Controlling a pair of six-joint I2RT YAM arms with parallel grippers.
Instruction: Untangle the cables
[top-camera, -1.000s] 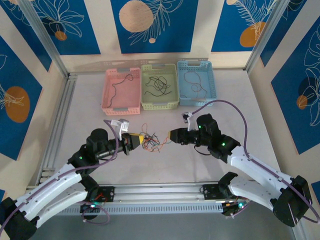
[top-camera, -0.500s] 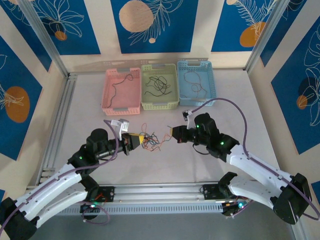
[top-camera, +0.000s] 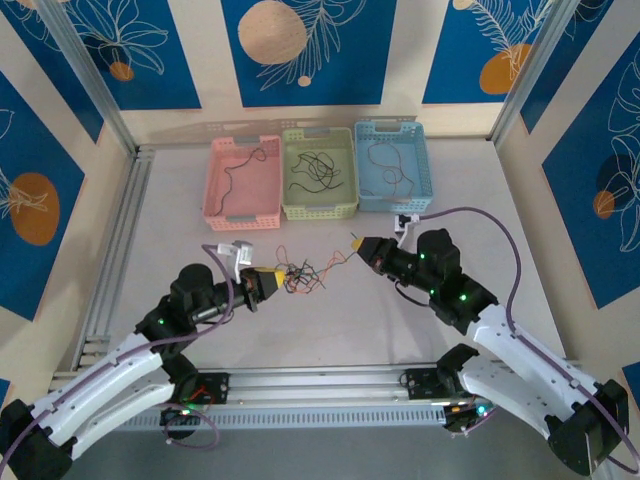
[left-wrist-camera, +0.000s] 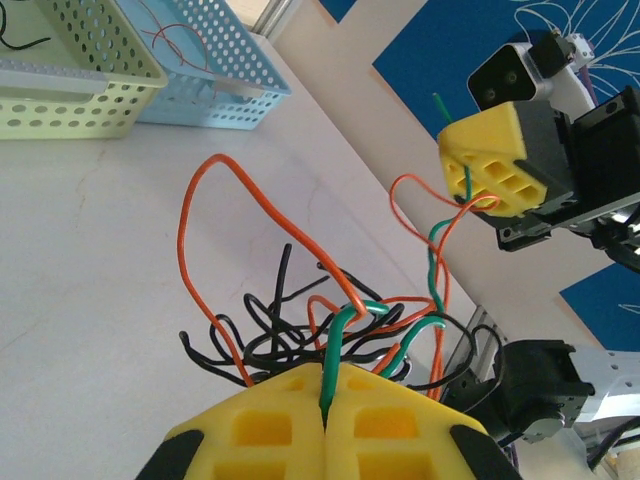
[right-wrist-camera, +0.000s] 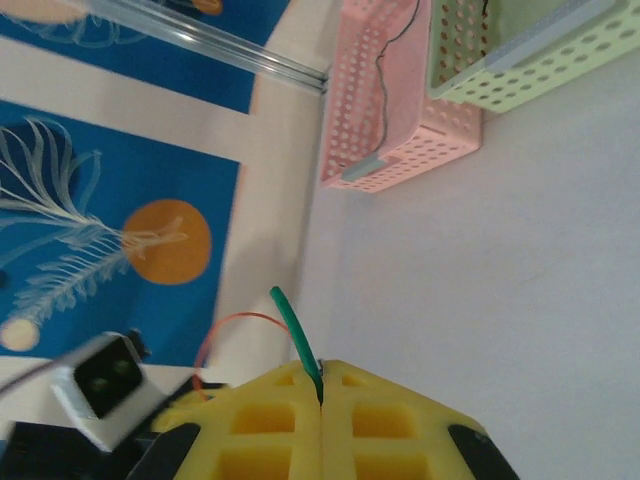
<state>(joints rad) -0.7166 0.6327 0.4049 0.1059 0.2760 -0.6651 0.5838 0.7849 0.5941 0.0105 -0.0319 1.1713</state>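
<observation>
At centre, green cable (right-wrist-camera: 296, 338) strung left-to-right; left gripper (top-camera: 278, 276), right gripper (top-camera: 358, 243) pinching its ends

A pale grey bench (top-camera: 180, 200) fills the floor of the cell. Behind it stands a back wall (top-camera: 400, 115) of cream board hung with blue panels (top-camera: 150, 50) that bear white leaf drawings and orange or peach discs (top-camera: 272, 32). Similar panels cover the left wall (top-camera: 40, 200) and the right wall (top-camera: 600, 180). Two slanting metal posts (top-camera: 89, 75) frame the back corners. Metal rails run along the bench's left edge (top-camera: 115, 250) and near edge (top-camera: 320, 385). The light is soft and even, perhaps from overhead.
</observation>
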